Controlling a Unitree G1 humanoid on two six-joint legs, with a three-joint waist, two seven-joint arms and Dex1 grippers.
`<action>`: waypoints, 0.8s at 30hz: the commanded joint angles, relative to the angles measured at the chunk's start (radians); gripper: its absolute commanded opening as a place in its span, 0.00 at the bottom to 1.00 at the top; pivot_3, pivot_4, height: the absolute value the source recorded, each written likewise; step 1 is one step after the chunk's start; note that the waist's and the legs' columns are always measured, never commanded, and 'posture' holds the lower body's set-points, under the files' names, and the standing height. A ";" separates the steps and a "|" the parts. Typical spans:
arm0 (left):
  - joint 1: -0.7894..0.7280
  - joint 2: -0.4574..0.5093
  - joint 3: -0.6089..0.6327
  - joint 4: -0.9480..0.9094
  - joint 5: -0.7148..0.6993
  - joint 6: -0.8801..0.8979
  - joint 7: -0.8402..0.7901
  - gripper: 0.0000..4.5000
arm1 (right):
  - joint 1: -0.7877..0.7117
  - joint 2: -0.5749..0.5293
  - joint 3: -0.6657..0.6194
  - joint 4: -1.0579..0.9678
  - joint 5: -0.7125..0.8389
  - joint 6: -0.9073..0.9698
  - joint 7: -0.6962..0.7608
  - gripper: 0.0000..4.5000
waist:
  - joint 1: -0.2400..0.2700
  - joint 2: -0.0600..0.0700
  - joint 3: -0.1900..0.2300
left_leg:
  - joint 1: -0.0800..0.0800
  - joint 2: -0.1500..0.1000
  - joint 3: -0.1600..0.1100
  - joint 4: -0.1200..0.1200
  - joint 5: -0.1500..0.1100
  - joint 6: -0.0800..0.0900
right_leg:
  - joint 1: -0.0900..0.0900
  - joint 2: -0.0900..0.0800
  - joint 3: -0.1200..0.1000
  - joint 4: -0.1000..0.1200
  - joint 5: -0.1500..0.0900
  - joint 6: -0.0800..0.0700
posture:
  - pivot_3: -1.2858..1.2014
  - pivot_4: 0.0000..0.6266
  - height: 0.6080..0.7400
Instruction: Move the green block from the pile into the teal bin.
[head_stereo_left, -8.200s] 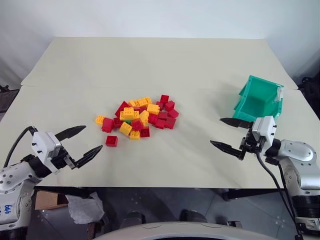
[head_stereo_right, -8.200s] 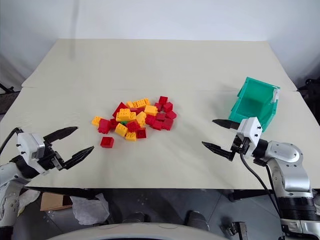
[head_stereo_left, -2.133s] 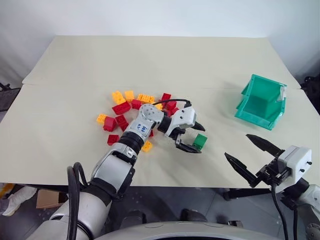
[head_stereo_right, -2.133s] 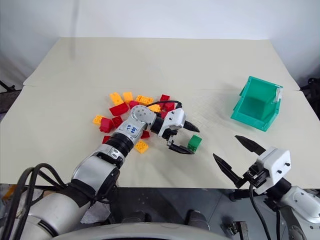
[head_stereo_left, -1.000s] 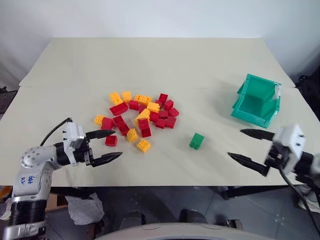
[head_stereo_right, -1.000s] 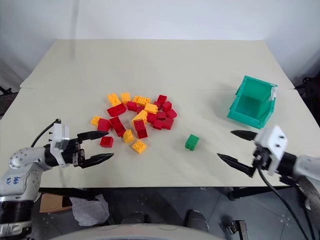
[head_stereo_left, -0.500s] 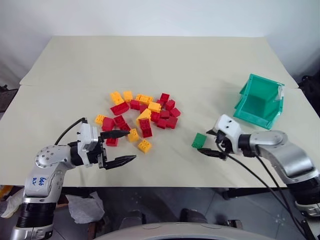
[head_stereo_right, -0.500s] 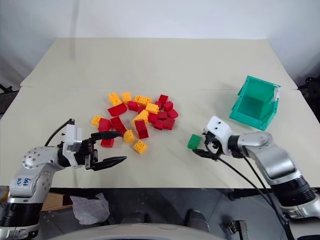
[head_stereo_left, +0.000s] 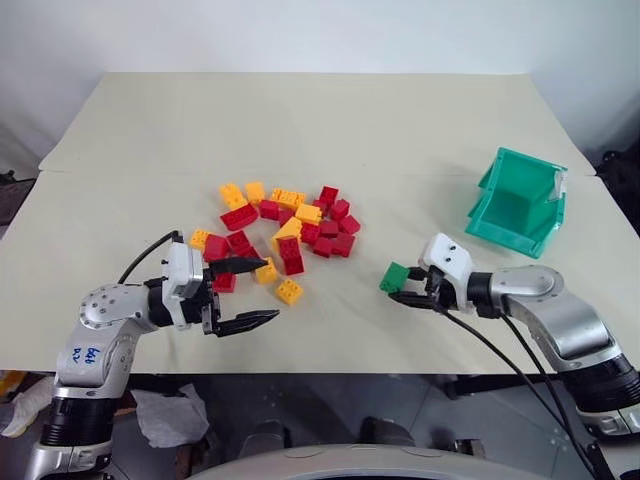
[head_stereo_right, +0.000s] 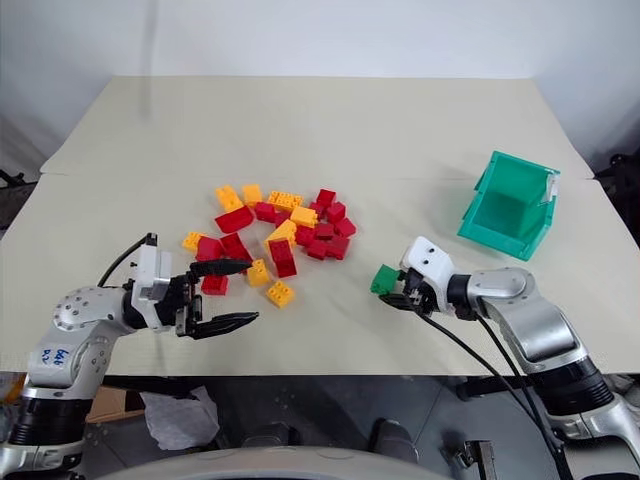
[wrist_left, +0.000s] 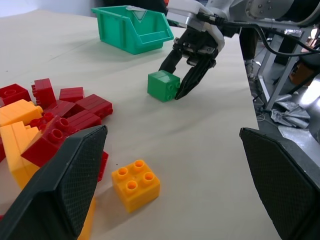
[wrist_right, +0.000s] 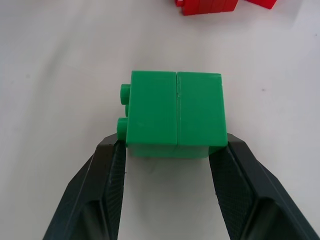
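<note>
The green block (head_stereo_left: 393, 277) lies on the table to the right of the pile (head_stereo_left: 285, 225), on its side with its studs sideways. My right gripper (wrist_right: 172, 147) is shut on it, one black finger (wrist_right: 107, 190) against each side of its near end; the left wrist view shows the same grip on the green block (wrist_left: 163, 85). The teal bin (head_stereo_left: 520, 205) stands at the table's right, its inside bare and its sloped front facing me. My left gripper (head_stereo_left: 266, 289) hangs open at the pile's near left, holding nothing.
Red and yellow bricks lie scattered in the pile; one loose yellow brick (head_stereo_left: 288, 291) sits just in front of my left fingertips. Bare tabletop lies between the green block and the bin. The table's front edge runs close under both arms.
My right arm swung in from the table's right edge to the green block and its fingers closed on it. My left gripper drifted a little to the right and stayed open.
</note>
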 joint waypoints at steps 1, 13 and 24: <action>-0.016 -0.009 -0.002 0.001 -0.013 -0.025 0.003 1.00 | 0.019 0.014 -0.099 -0.028 0.015 -0.076 -0.022 0.46 | 0.000 0.000 0.000 | 0.000 0.000 0.000 0.000 0.000 0.000 | 0.000 0.000 0.000 0.000 0.000 0.000 | 0.52 0.24 1.00; -0.097 -0.236 -0.023 -0.004 0.043 -0.038 0.313 1.00 | -0.007 -0.034 -0.496 0.180 0.004 -0.082 -0.303 0.46 | -0.005 0.000 0.000 | 0.001 0.000 0.000 0.000 0.000 0.000 | 0.001 0.000 0.000 0.000 0.001 0.001 | 0.52 0.24 1.00; -0.072 -0.219 0.022 -0.041 -0.016 -0.023 0.341 1.00 | -0.295 -0.018 -0.370 0.640 -0.122 -0.286 -0.281 0.53 | -0.027 0.001 0.000 | 0.001 0.000 0.003 -0.001 0.000 0.001 | 0.000 0.000 0.003 -0.001 0.001 0.001 | 0.52 0.24 1.00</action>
